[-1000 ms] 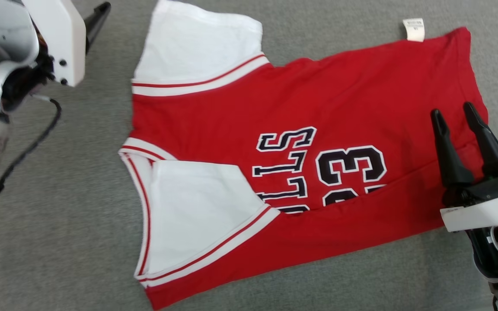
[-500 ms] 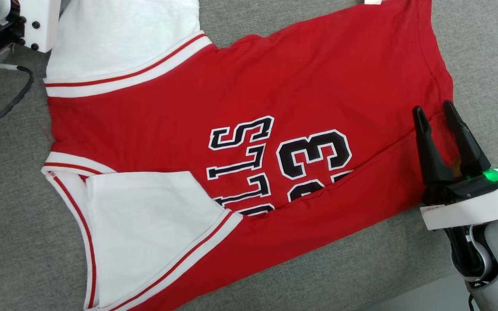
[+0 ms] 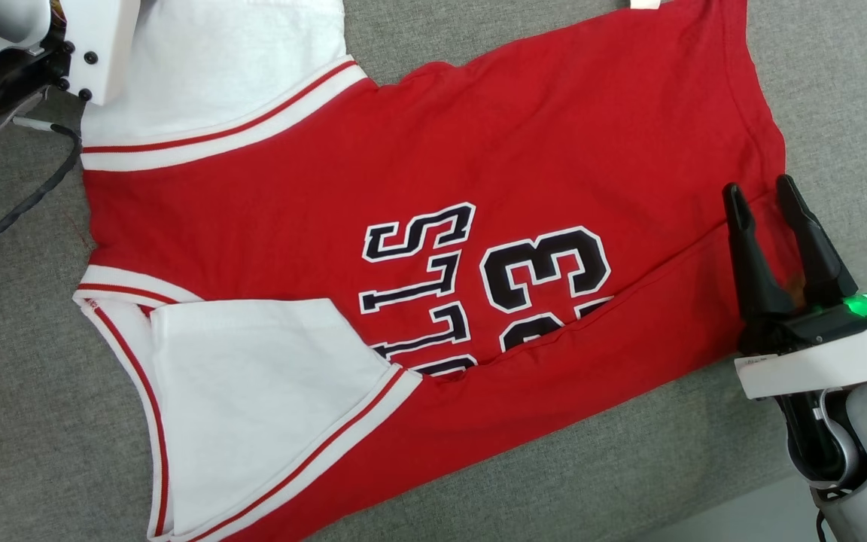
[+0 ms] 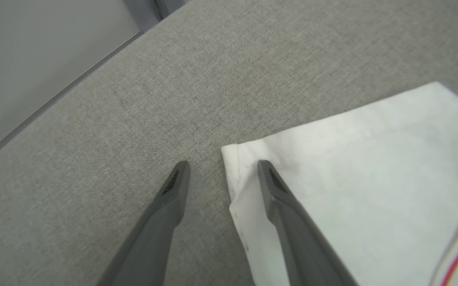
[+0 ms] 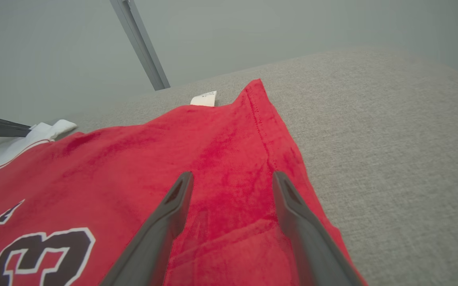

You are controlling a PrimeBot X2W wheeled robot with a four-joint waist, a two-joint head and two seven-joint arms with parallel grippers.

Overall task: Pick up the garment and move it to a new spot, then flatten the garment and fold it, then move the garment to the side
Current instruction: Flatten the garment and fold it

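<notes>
Close open left pincer [image 4: 223,163] on sleeve [image 4: 352,159] edge between its tips; lower open right pincer [image 5: 233,174] onto hem [image 5: 266,147] beneath.

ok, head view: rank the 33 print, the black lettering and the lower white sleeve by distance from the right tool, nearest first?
1. 33 print: just left of the right tool, mid-picture.
2. black lettering: next to the number, further left.
3. lower white sleeve: far lower left, clearly farthest.

A red jersey garment with white sleeves [image 3: 433,150] was laid out, one side folded over, on a grey woven-fabric surface [image 3: 27,421].
</notes>
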